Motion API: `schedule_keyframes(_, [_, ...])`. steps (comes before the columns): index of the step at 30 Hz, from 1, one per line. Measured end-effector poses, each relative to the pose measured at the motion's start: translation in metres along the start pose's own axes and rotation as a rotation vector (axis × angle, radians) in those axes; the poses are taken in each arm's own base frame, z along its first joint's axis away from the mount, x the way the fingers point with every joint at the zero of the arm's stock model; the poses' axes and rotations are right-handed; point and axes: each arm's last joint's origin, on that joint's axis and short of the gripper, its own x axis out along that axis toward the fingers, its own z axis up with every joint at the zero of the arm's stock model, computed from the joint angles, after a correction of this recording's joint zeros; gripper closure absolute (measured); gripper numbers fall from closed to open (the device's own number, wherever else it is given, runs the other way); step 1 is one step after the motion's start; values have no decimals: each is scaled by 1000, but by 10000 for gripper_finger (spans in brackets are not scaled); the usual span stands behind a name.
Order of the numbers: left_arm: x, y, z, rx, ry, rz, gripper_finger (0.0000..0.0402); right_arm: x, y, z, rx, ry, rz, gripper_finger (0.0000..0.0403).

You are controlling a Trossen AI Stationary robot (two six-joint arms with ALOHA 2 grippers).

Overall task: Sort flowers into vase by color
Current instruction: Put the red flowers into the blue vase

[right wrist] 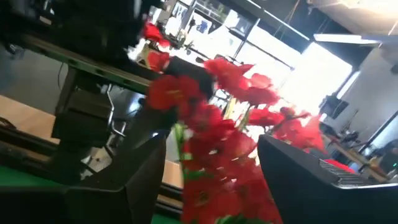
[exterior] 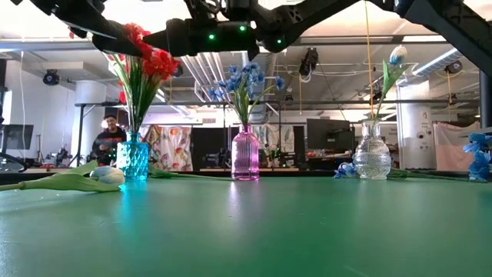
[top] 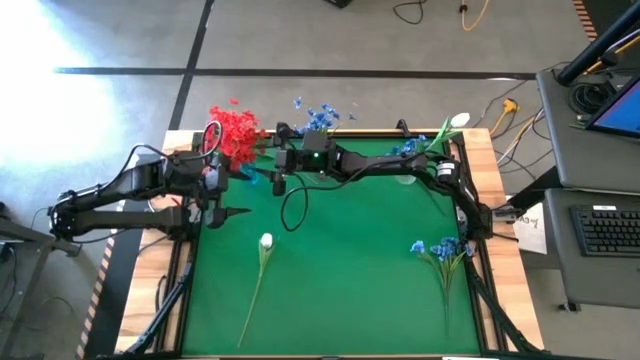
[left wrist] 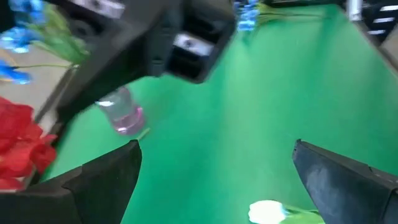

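Three vases stand along the far edge: a teal vase [exterior: 134, 159] with red flowers [top: 235, 133], a pink vase [exterior: 245, 156] with blue flowers [exterior: 246, 81], and a clear vase [exterior: 373, 158] with a white bud [exterior: 397, 55]. A white tulip [top: 265, 243] and a blue bunch [top: 441, 249] lie flat on the green mat. My right gripper [right wrist: 211, 180] is open beside the red flowers [right wrist: 230, 143], one finger on either side of the blooms. My left gripper [left wrist: 217, 180] is open above the mat near the teal vase, over nothing.
More blue blooms [top: 405, 148] lie by the clear vase. The right arm [top: 380, 162] stretches along the far edge over the vases. Wooden table borders [top: 490, 170] frame the mat. A person [exterior: 110, 138] stands in the room behind the table.
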Motion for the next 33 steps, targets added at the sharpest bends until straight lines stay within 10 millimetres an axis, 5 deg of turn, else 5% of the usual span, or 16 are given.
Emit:
schedule_keyframes(10, [0, 1, 10, -14, -105, -8, 2, 6, 7, -19, -45, -45, 26, 167])
schedule_keyframes(33, [17, 5, 22, -87, -150, -35, 2, 7, 2, -20, 39, -89, -16, 187])
